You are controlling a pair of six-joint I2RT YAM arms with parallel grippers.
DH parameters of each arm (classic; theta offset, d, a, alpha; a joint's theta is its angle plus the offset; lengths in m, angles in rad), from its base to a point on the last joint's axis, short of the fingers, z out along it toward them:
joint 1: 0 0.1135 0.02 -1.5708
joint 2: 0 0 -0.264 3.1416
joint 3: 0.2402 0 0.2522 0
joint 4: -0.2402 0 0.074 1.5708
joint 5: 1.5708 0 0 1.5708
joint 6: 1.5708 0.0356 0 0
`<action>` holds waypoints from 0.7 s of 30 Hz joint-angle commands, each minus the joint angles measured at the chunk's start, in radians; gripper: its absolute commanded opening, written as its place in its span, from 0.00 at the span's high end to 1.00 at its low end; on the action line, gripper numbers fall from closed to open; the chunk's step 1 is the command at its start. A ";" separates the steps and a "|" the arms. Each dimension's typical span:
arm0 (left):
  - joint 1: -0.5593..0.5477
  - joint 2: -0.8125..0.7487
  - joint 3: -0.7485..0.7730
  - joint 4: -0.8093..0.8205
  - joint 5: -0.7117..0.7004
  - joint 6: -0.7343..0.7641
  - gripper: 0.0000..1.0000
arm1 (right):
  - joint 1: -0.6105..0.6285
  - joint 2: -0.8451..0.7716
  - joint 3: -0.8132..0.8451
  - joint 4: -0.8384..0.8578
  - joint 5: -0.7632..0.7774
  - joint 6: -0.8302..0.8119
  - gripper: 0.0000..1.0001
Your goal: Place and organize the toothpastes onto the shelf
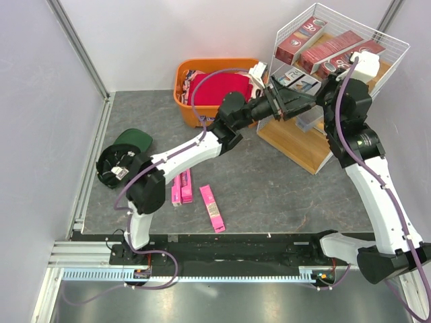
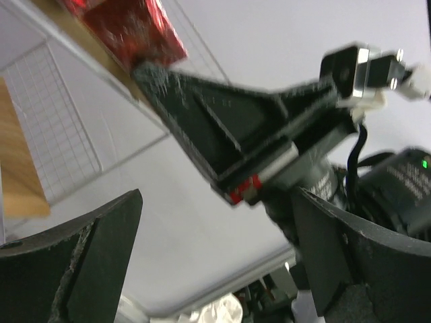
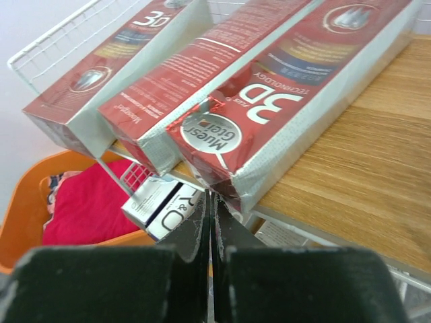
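Observation:
The shelf (image 1: pixel 296 141) stands at the back right. Three dark red "3D" toothpastes (image 1: pixel 330 50) lie on its top board (image 3: pixel 350 155), and silver-grey ones (image 1: pixel 300 81) lie on the board below. Pink toothpastes lie on the table: a pair (image 1: pixel 180 187) and a single one (image 1: pixel 212 208). My right gripper (image 3: pixel 210 196) is shut with nothing between its fingers, its tips just under the end of the nearest red box (image 3: pixel 269 114). My left gripper (image 2: pixel 215 222) is open and empty, held in the air by the shelf front, facing the right gripper's fingers (image 2: pixel 222 128).
An orange basket (image 1: pixel 185 101) with red clothes stands left of the shelf, behind the left arm. A dark green cap (image 1: pixel 133 141) lies at the left. A silver-grey box (image 3: pixel 158 202) sits just beyond the right fingertips. The shelf's wire rim (image 3: pixel 60 37) rises around the top board.

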 commanded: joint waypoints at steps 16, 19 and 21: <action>0.002 -0.659 -0.515 -0.836 -0.540 0.715 0.00 | 0.028 -0.019 0.033 0.027 -0.355 0.032 1.00; 0.060 -0.714 -0.606 -0.950 -0.604 0.699 0.00 | 0.066 -0.011 0.036 0.028 -0.375 0.029 1.00; 0.087 -0.736 -0.641 -1.019 -0.619 0.671 0.00 | 0.099 -0.006 0.036 0.030 -0.381 0.033 1.00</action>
